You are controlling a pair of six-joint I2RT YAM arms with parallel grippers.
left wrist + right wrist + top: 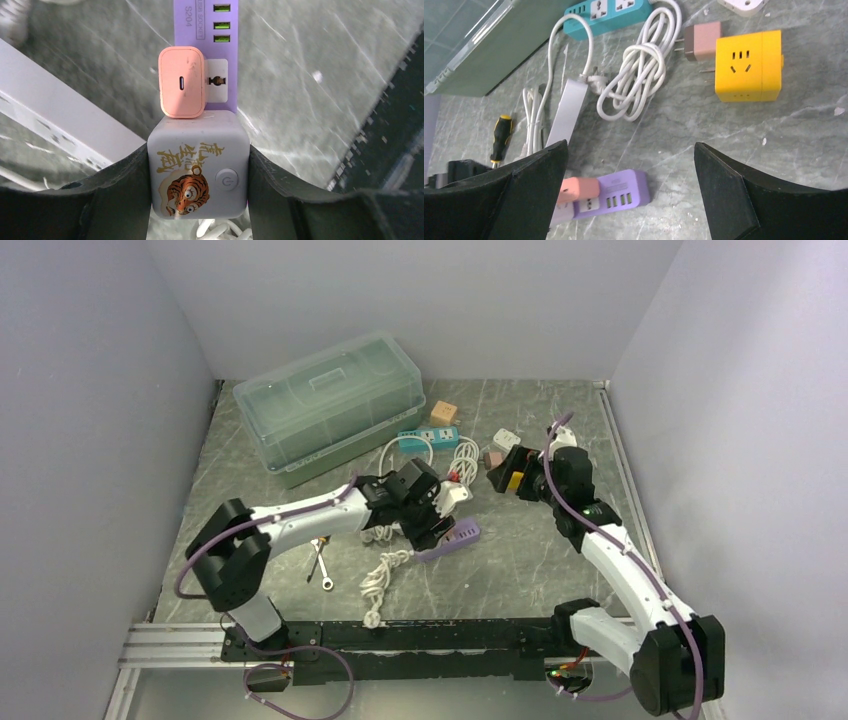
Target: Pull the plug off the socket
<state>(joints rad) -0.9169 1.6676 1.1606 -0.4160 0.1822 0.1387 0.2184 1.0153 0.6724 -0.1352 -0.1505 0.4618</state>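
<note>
A purple power strip (207,30) is held above the grey table, with a pink plug (181,82) seated in its socket. The strip's near end is a pale cube with a tiger sticker (199,165). My left gripper (199,172) is shut on that cube, its fingers (120,195) pressing both sides. In the top view the left gripper (428,525) is at the table's middle over the strip (458,536). My right gripper (505,475) is open and empty, held above the table. Its wrist view shows the strip (621,195) and the pink plug (578,190) below, left of the right gripper (630,150).
A clear green lidded box (330,405) stands at the back left. A teal power strip (609,12), coiled white cord (639,75), white strip (566,115), yellow cube socket (749,65) and brown adapter (702,41) lie nearby. A screwdriver (500,137) and wrench (322,565) lie left.
</note>
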